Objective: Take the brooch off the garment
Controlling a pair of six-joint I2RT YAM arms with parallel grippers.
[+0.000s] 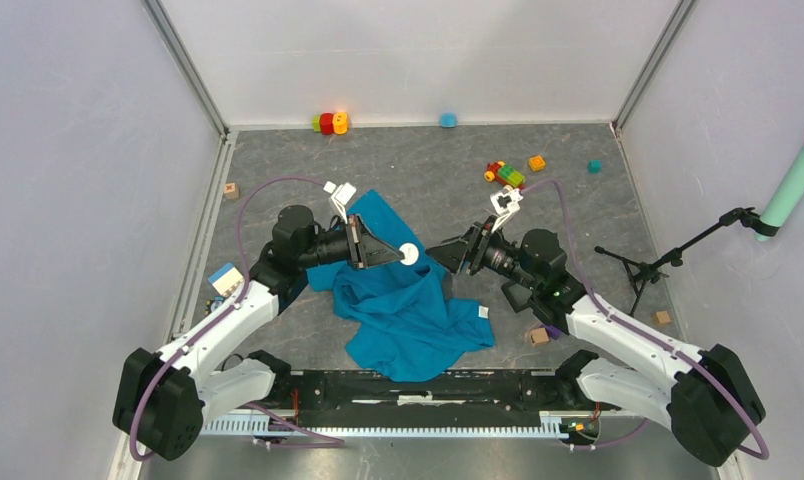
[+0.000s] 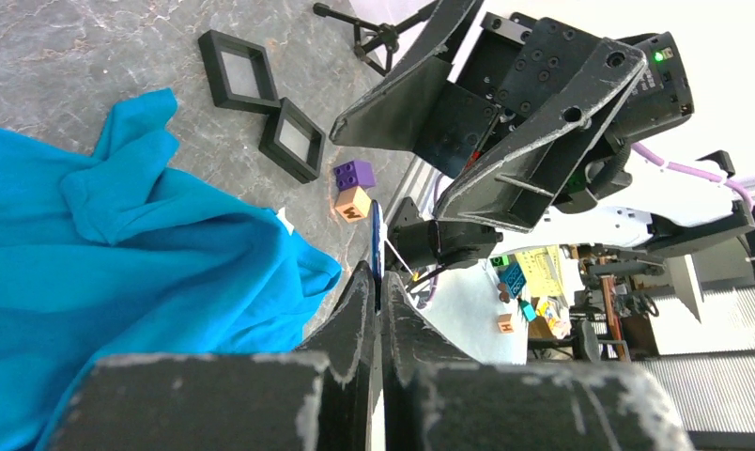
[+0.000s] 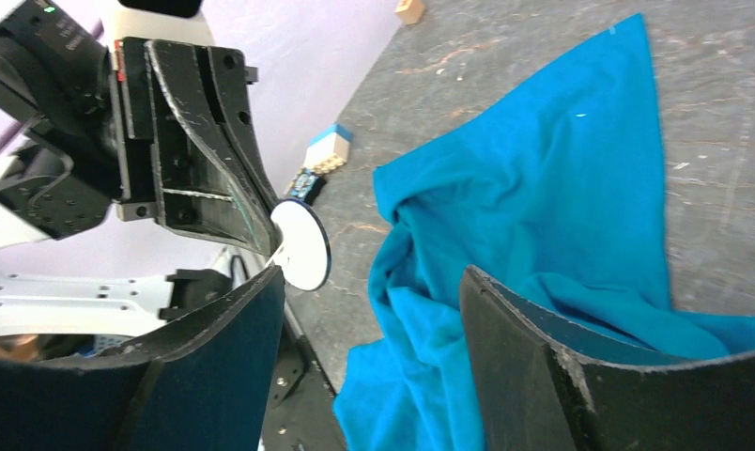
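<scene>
The brooch (image 1: 409, 253) is a small round disc with a pale face and a dark rim. My left gripper (image 1: 398, 253) is shut on it and holds it above the crumpled blue garment (image 1: 408, 310), clear of the cloth. In the left wrist view the brooch (image 2: 377, 240) shows edge-on between the closed fingertips (image 2: 362, 291). In the right wrist view it (image 3: 300, 246) sits at the tip of the left arm's fingers (image 3: 214, 141). My right gripper (image 1: 440, 255) is open and empty, facing the brooch from the right, with the garment (image 3: 543, 188) below it.
Two black square frames (image 2: 238, 70) (image 2: 294, 139), a purple block (image 2: 353, 174) and a wooden block (image 2: 353, 203) lie right of the garment. Toy bricks (image 1: 505, 175) lie at the back. A microphone stand (image 1: 668, 262) stands at the right and a white-blue block (image 1: 225, 278) at the left.
</scene>
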